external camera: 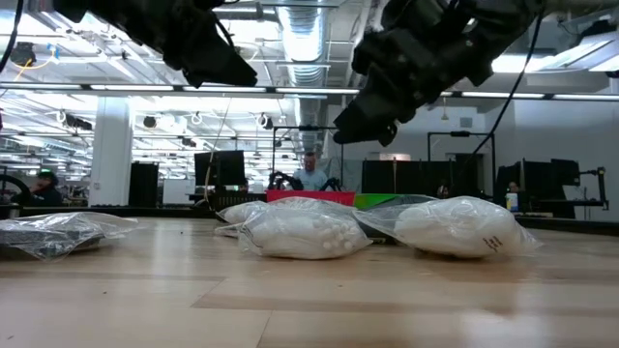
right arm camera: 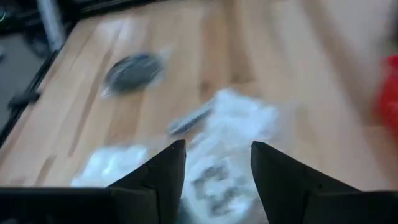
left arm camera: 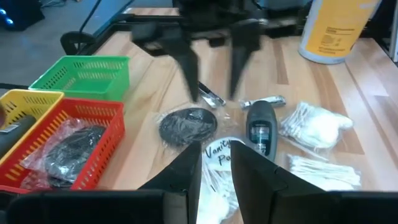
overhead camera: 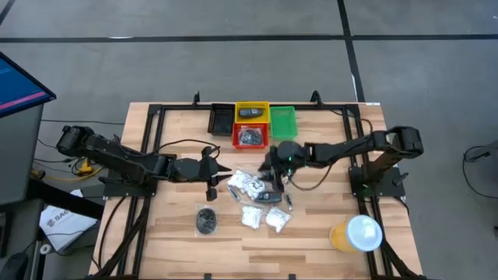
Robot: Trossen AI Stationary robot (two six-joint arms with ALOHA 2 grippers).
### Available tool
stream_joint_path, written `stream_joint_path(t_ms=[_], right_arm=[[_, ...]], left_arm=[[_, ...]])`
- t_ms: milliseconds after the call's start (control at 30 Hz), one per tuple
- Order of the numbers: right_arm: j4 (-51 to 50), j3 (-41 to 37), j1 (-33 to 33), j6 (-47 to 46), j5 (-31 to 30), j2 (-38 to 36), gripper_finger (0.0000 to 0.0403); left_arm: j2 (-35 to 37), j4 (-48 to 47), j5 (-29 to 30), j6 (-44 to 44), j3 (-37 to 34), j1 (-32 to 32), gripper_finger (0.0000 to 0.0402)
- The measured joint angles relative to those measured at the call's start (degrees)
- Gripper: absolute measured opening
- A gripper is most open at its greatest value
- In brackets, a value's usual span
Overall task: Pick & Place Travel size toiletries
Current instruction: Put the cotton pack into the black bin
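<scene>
Travel toiletries lie mid-table: white crinkly packets (overhead camera: 245,185) (overhead camera: 253,216) (overhead camera: 278,219), a bagged dark disc (overhead camera: 206,222), a black oblong piece (left arm camera: 260,127), a silvery tube (left arm camera: 264,101) and a second bagged disc (left arm camera: 186,124). My right gripper (left arm camera: 211,68) (right arm camera: 217,162) hangs open above that second disc, clear of the table. My left gripper (left arm camera: 214,171) is open too, raised, its fingers standing over a labelled white packet (left arm camera: 217,155). In the low view both grippers (external camera: 372,121) (external camera: 208,58) are above the packets (external camera: 300,232) (external camera: 459,227).
At the table's far edge stand a black bin (overhead camera: 222,119), a yellow bin (overhead camera: 251,113), a green bin (overhead camera: 282,120) and a red bin (overhead camera: 250,136) holding a dark bagged item (left arm camera: 68,149). An orange cup with a white lid (overhead camera: 354,233) stands near right. A person (external camera: 311,172) shows far behind the table.
</scene>
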State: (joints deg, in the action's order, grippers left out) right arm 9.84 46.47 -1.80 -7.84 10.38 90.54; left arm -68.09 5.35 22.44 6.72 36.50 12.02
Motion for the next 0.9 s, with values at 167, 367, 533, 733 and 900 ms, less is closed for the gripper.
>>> stream_joint_path(t_ms=[167,367,533,733,900], right_arm=[[-0.5,0.0,5.5,2.6,-4.7,2.7,0.0162],[0.5,0.0,8.6,5.3,-8.3,6.7,0.0155],[1.9,0.0,9.0,5.1,-12.0,8.3,0.0158],[2.0,0.0,9.0,5.0,-12.6,8.3,0.0181],[3.7,0.0,9.4,5.2,-12.8,10.2,0.0209]], left_arm=[[0.0,0.7,0.0,0.0,0.0,0.3,0.0076],[0.0,1.2,0.0,0.0,0.0,0.2,0.0076],[0.0,1.3,0.0,0.0,0.0,0.2,0.0076],[0.0,1.6,0.0,0.0,0.0,0.2,0.0076],[0.0,1.7,0.0,0.0,0.0,0.2,0.0076]])
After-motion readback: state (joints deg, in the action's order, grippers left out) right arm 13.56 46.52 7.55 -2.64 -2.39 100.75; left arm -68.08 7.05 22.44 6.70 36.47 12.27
